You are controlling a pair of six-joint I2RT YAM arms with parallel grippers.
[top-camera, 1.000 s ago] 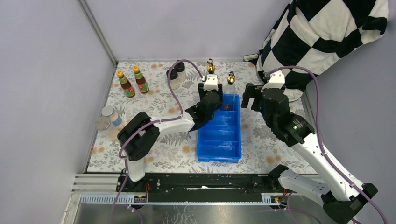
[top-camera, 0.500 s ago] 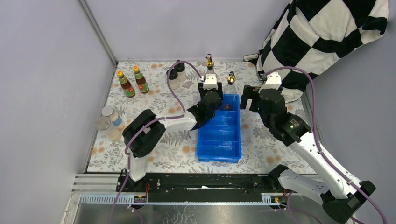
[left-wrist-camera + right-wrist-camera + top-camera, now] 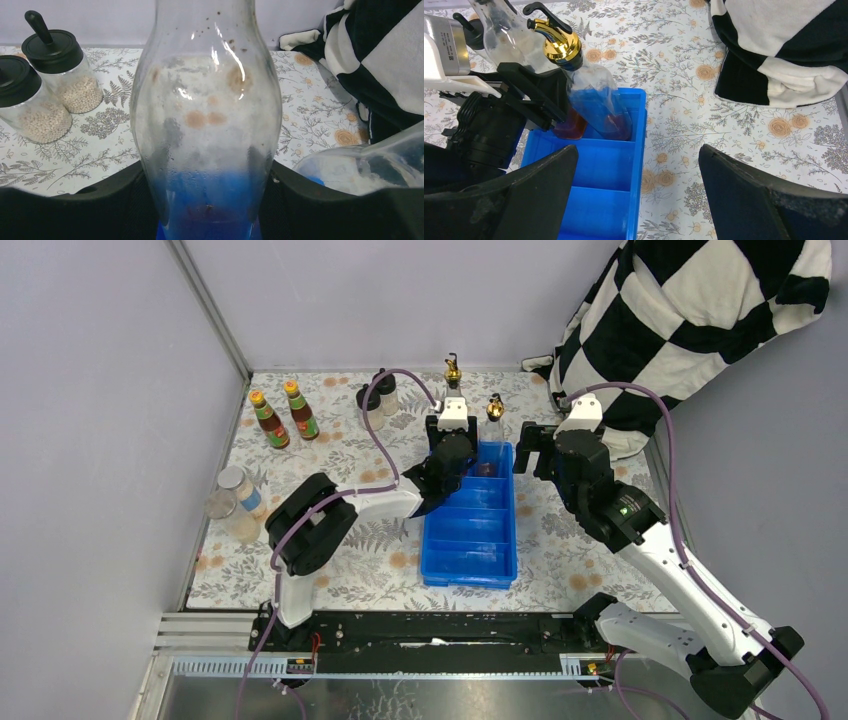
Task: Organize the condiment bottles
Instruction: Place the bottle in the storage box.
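Observation:
My left gripper is shut on the lower body of a tall clear gold-spouted bottle, whose base sits in the far compartment of the blue tray. A second gold-spouted bottle leans in that same compartment, to its right. My right gripper hangs open over the tray's right rim, holding nothing. Two orange-capped sauce bottles stand at the far left. Two black-capped pale bottles stand behind the left gripper. Two silver-lidded jars stand by the left wall.
A black-and-white checkered cloth lies at the far right corner of the floral mat. Grey walls close the left and back sides. The tray's three nearer compartments hold nothing.
The left gripper has shifted a little farther away with the clear bottle in it. The right arm has edged slightly to the left.

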